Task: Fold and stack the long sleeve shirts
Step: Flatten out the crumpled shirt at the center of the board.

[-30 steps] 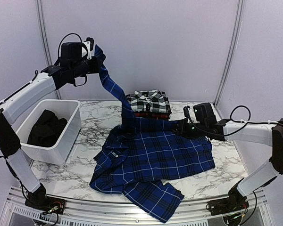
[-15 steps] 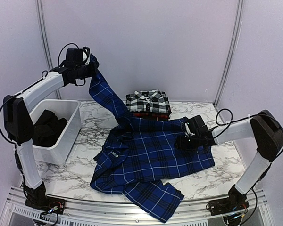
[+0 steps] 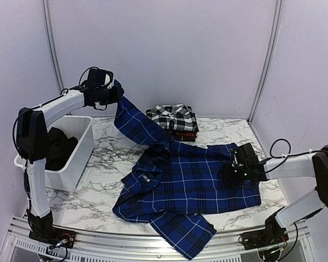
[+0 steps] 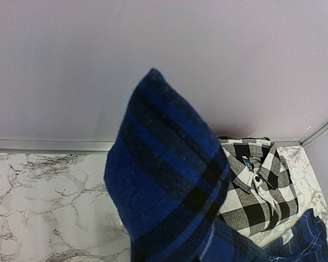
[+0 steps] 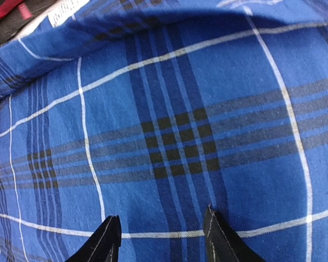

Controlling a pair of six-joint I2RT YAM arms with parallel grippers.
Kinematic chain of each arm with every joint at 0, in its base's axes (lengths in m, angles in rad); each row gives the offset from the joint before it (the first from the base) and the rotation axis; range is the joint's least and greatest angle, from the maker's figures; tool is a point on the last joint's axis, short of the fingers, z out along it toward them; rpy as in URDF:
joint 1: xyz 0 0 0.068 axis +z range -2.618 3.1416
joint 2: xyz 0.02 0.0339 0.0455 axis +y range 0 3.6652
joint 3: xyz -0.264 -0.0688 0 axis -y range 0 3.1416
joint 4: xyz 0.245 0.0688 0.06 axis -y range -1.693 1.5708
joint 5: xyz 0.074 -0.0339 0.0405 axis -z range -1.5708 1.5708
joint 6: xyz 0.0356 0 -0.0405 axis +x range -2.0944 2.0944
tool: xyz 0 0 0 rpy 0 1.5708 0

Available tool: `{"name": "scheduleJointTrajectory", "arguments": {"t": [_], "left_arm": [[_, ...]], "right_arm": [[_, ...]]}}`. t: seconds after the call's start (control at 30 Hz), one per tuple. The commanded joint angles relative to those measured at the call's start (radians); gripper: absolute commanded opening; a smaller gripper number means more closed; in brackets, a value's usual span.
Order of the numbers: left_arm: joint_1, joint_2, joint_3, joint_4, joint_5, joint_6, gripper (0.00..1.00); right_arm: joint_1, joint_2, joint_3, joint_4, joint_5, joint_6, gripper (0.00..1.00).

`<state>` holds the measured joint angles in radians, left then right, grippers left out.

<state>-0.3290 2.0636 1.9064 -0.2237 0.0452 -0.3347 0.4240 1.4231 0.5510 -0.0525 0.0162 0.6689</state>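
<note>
**Right now: sleeve pinched high, shirt body flat under the other arm**

Blue plaid shirt (image 3: 188, 180) lies mid-table on the marble top (image 3: 106, 158), mostly spread out. One corner hangs over the near edge.

Left gripper (image 3: 116, 91) is pressed together on the end of one sleeve (image 3: 138, 124). It holds it up near the back wall, so the sleeve runs taut-ish down to the shoulder. The cloth covers the fingers in the wrist view, so you can't see how deep the bite is.

Right gripper (image 5: 162, 215) has its fingers spread low over the shirt's right side, nothing pinched. Can't tell whether the tips touch the fabric.

Handling, my read:
- Light woven cloth, soft, no stiffness. It drapes and sags wherever unsupported.
- Not slippery or fragile, but it drags. Pull the sleeve and the whole body will likely slide on the smooth marble unless you pin it.
- Best holds are the cuff, hem corners, shoulder seams and collar. A mid-panel pinch just bunches it.

Materials:
- Blue shirt is matte, royal blue with navy bands and thin white lines.
- Black-and-white check shirt (image 3: 172, 116) is folded square, collar up, at the back, on top of a red-and-black shirt (image 3: 177, 134).
- White plastic tub (image 3: 76, 164) on the left is rigid and smooth, with a dark garment (image 3: 57, 147) inside.
</note>
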Motion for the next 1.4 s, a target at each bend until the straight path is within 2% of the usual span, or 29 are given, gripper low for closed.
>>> {"name": "scheduleJointTrajectory", "arguments": {"t": [0.0, 0.13, 0.2, 0.3, 0.43, 0.6, 0.77, 0.97, 1.13, 1.37], "left_arm": [[0.001, 0.043, 0.029, -0.023, 0.026, -0.028, 0.04], [-0.001, 0.106, 0.094, -0.055, 0.039, -0.040, 0.17], [-0.005, 0.117, 0.118, -0.068, 0.042, -0.047, 0.34], [-0.021, 0.096, 0.123, -0.076, 0.036, -0.044, 0.64], [-0.063, 0.002, 0.058, -0.086, -0.015, -0.008, 0.86], [-0.147, -0.186, -0.172, -0.088, -0.080, 0.001, 0.89], [-0.271, -0.355, -0.454, -0.089, -0.110, -0.006, 0.84], [-0.507, -0.455, -0.694, -0.097, -0.150, -0.014, 0.78], [-0.664, -0.437, -0.747, -0.122, -0.189, -0.023, 0.78], [-0.784, -0.267, -0.643, -0.239, -0.274, 0.010, 0.77]], "right_arm": [[-0.062, -0.135, -0.086, -0.168, 0.002, 0.069, 0.52], [-0.068, -0.200, -0.053, -0.221, 0.007, 0.039, 0.52], [-0.062, -0.202, -0.012, -0.238, -0.005, -0.002, 0.52], [-0.024, -0.187, 0.063, -0.256, 0.000, -0.051, 0.53], [0.083, -0.109, 0.178, -0.285, 0.060, -0.105, 0.53], [0.215, 0.038, 0.313, -0.280, 0.087, -0.158, 0.53], [0.287, 0.168, 0.410, -0.249, 0.071, -0.198, 0.53], [0.312, 0.284, 0.474, -0.234, 0.054, -0.225, 0.51], [0.311, 0.305, 0.478, -0.218, 0.064, -0.224, 0.51], [0.312, 0.305, 0.461, -0.192, 0.050, -0.212, 0.51]]}}
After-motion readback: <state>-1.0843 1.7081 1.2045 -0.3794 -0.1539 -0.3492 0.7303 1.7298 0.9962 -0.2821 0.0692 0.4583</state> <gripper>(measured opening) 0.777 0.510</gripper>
